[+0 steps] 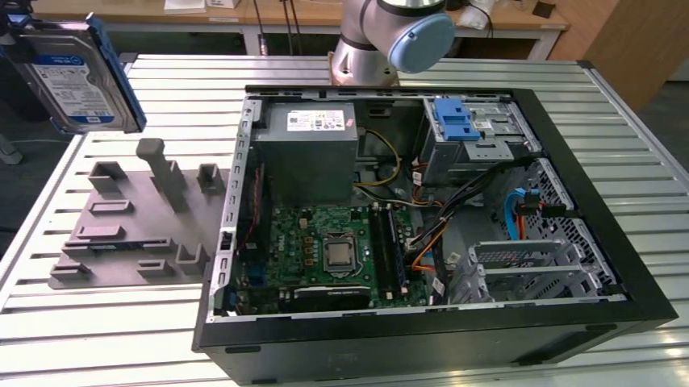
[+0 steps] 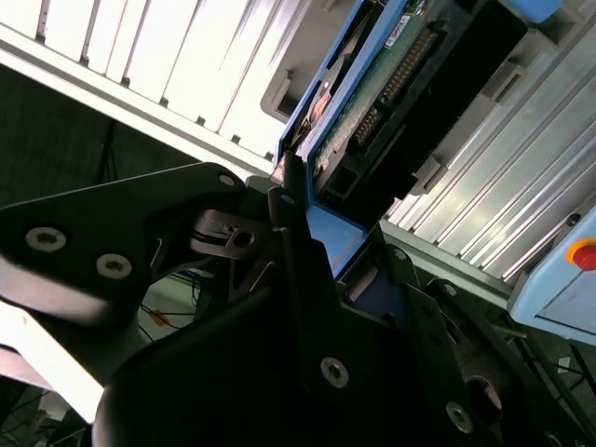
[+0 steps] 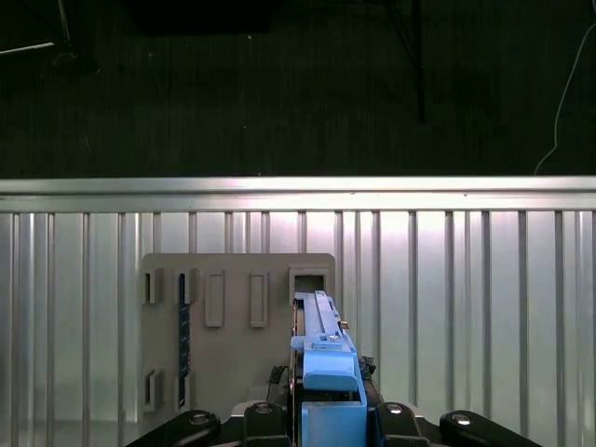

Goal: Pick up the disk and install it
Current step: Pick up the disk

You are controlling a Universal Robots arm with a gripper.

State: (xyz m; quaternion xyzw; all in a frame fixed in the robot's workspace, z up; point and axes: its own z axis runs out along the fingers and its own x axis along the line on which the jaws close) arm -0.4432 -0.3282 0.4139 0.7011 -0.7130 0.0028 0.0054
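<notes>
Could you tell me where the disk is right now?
The disk is in the air at the exterior view's upper left, above the grey fixture plate, clamped in the gripper.

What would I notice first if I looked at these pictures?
Probably the disk with its blue frame, held up in the air at the exterior view's left, with the gripper clamped on its blue edge. Next comes the big open computer case lying on the slatted table, with a green circuit board inside and a grey holder tray beside it.
</notes>
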